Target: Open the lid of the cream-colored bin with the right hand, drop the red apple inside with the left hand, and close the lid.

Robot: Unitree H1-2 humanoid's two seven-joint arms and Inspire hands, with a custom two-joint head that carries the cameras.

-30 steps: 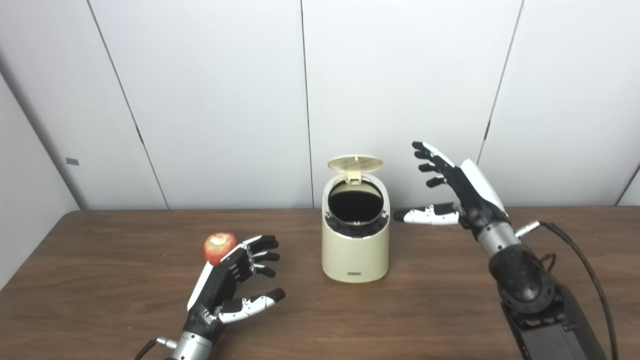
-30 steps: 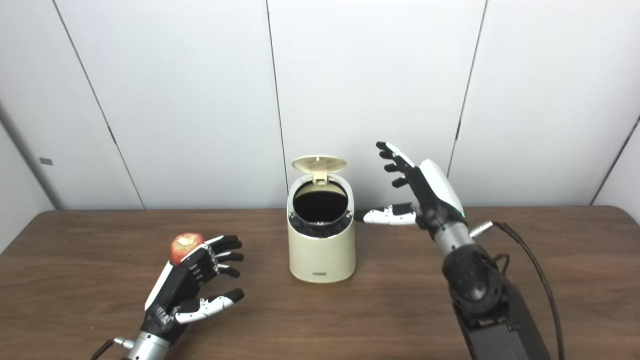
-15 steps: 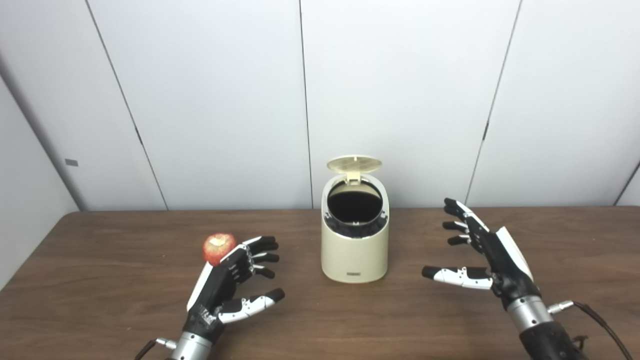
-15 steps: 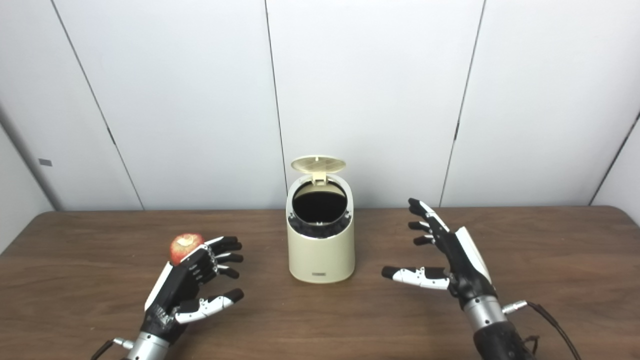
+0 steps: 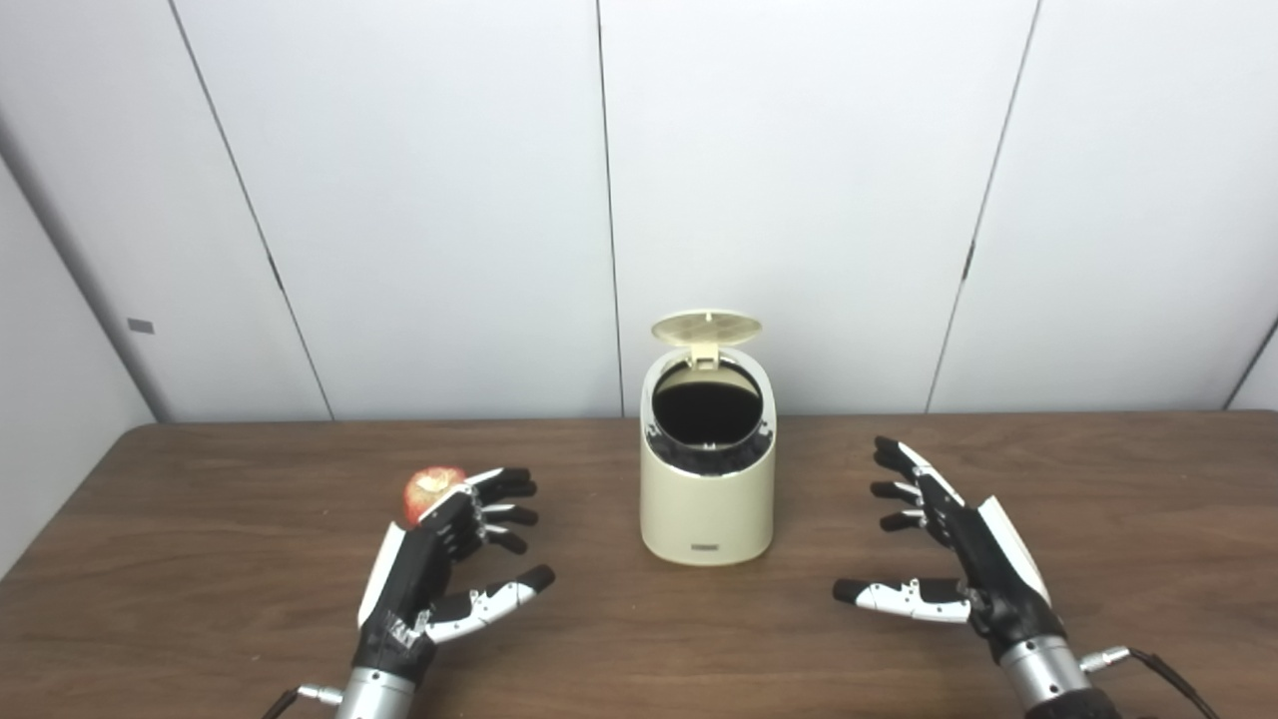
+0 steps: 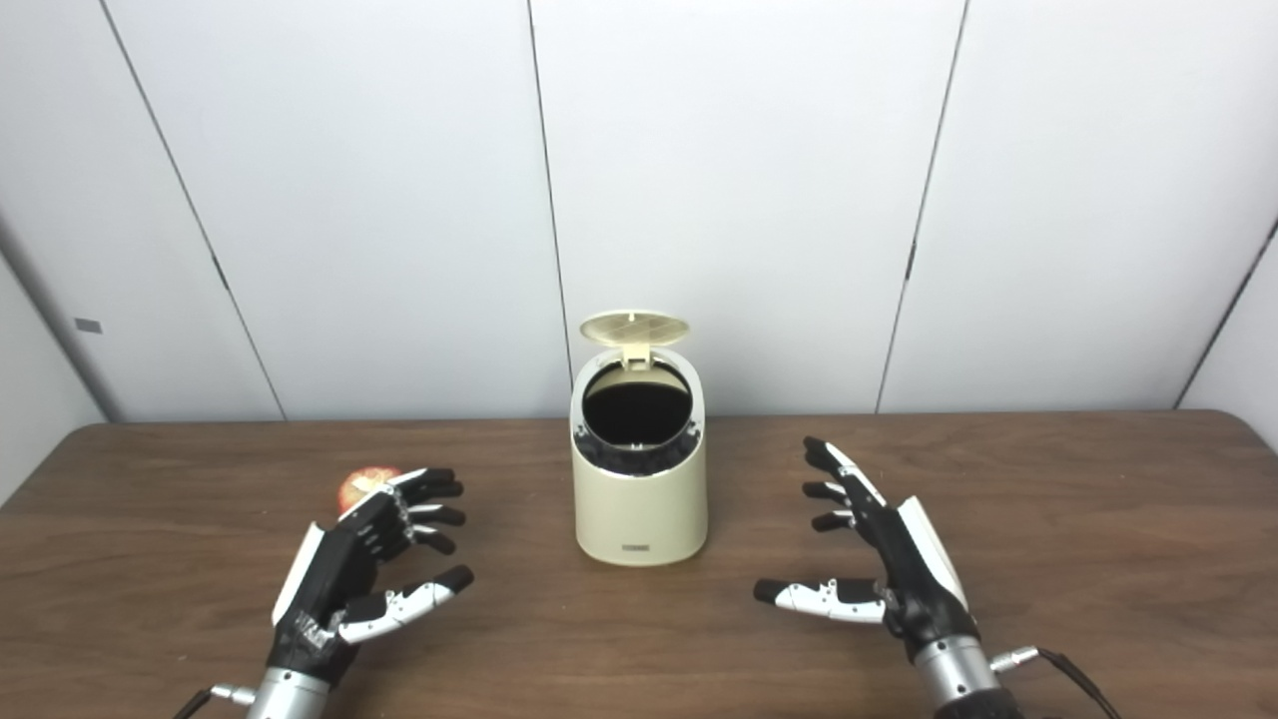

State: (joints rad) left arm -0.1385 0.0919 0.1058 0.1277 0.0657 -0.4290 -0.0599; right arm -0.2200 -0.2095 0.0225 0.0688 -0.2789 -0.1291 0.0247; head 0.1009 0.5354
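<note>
A cream-colored bin [image 5: 708,504] stands at the table's middle with its round lid [image 5: 706,329] tipped up and back, showing a dark inside. To its left a red apple [image 5: 426,489] rests on the table, partly hidden behind my left hand [image 5: 439,559]. That hand is open, fingers spread, just in front of and to the right of the apple, holding nothing. My right hand [image 5: 949,559] is open too, low over the table to the right of the bin and well apart from it.
The brown wooden table [image 5: 200,559] runs across the whole view, with a white panelled wall [image 5: 419,200] right behind it. A cable [image 5: 1168,674] trails from the right wrist at the bottom right.
My right hand has dropped from beside the raised lid down and toward me, to low over the table. The left hand has shifted slightly to the left. The lid stays up.
</note>
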